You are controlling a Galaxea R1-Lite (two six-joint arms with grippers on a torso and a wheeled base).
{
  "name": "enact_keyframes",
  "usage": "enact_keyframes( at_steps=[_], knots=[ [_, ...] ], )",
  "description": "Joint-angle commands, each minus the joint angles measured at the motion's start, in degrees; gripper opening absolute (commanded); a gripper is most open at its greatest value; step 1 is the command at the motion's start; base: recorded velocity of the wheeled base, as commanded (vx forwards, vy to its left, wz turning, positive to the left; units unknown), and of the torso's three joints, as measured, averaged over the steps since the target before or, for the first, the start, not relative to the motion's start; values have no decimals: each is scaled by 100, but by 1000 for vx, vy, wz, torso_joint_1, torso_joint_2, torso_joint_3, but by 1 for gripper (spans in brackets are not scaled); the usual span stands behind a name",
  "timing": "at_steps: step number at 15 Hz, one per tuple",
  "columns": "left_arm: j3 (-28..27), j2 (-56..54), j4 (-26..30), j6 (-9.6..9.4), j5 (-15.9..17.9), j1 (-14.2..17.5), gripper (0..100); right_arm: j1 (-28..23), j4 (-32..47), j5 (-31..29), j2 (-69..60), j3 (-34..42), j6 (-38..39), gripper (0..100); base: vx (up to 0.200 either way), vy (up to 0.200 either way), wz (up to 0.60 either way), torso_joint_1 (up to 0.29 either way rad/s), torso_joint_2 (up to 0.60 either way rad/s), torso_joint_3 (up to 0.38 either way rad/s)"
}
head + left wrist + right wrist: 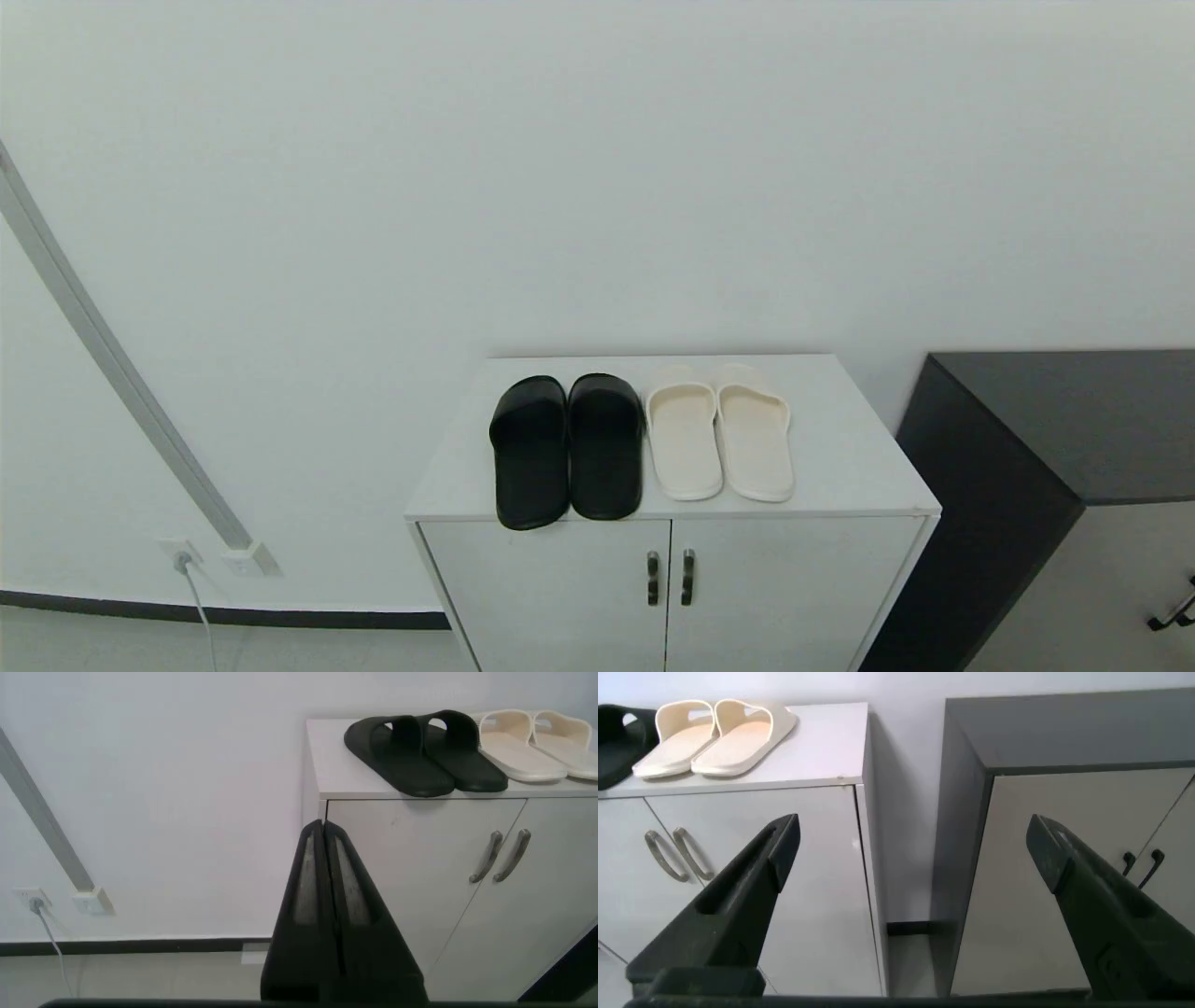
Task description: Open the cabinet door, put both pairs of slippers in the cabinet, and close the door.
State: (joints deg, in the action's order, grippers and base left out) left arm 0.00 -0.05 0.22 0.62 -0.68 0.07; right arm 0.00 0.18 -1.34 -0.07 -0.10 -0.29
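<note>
A white cabinet [840, 467] stands against the wall with both doors closed; two metal handles [669, 577] meet at the middle. On its top lie a pair of black slippers [567, 448] on the left and a pair of cream slippers [720, 434] beside them on the right. My left gripper [323, 826] is shut, fingers pressed together, in front of the cabinet's left corner and below the black slippers [425, 751]. My right gripper [910, 840] is open wide, facing the gap between the white cabinet [822, 859] and a dark cabinet; the cream slippers [715, 735] lie off to one side.
A dark grey cabinet [1055, 467] with black handles [1174, 611] stands close to the right of the white one, a narrow gap between them. On the left wall are a slanted cable duct [103, 355], a socket [179, 553] and a hanging cord.
</note>
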Motion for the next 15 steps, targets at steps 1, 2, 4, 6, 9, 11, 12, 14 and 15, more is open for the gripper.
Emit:
enact_keyframes(
  at_steps=[1,2,4,6,9,11,12,14,15],
  knots=[
    [0,5,4,35,-11,1,0,0,-1,20,7,1,-67,100,0,0,0,0,0,0],
    [-9,5,-4,43,-11,1,0,0,-1,29,7,1,-76,100,0,0,0,0,0,0],
    [0,5,-4,43,-11,1,0,0,-1,64,7,1,-85,100,0,0,0,0,0,0],
    [-9,5,-4,43,-11,1,0,0,-18,64,7,-17,-155,100,0,0,0,0,0,0],
    [0,5,-4,43,-11,1,0,97,34,81,983,-1704,495,100,0,0,0,0,0,0],
    [0,5,-4,52,-11,1,0,176,571,204,1739,-1783,284,100,0,0,0,0,0,0],
    [0,5,-13,43,-20,1,0,176,500,327,1862,-1396,170,100,0,0,0,0,0,0],
    [0,5,-13,-1,-11,1,0,229,210,741,2152,-983,117,100,0,0,0,0,0,0],
    [0,5,-13,-9,-2,1,0,246,193,1013,2495,-1001,117,100,0,0,0,0,0,0]
  ],
)
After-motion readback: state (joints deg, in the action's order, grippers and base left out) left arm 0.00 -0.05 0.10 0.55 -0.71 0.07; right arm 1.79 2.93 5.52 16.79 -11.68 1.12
